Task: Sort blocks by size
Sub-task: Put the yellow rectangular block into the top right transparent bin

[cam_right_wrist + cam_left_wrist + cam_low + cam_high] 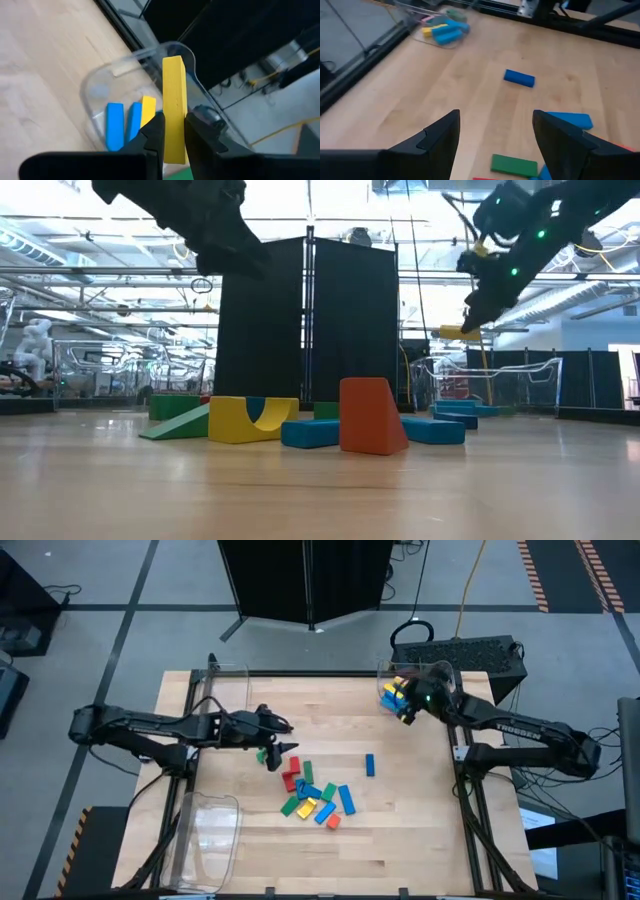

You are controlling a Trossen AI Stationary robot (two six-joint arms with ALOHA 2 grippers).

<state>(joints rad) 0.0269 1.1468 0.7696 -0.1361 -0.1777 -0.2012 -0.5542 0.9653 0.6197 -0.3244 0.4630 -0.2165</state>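
Right tool holds a yellow bar over the far-right bin; left tool hangs released above the block pile.

The long yellow block (174, 107) stands gripped between the fingers of the right tool (174, 137), which is clenched on its lower part, above the clear bin (392, 675) at the upper right of the high view; blue and yellow blocks (129, 121) already lie in that bin. The loose blocks (315, 797) sit in a cluster at the centre of the counter (420, 840), with one blue block (370, 765) apart to the cluster's right. The left tool (283, 748), fingers spread and empty, hovers just upper left of the cluster, beside a green block (264, 754). Another clear bin (205, 835) lies at the lower left of the counter.
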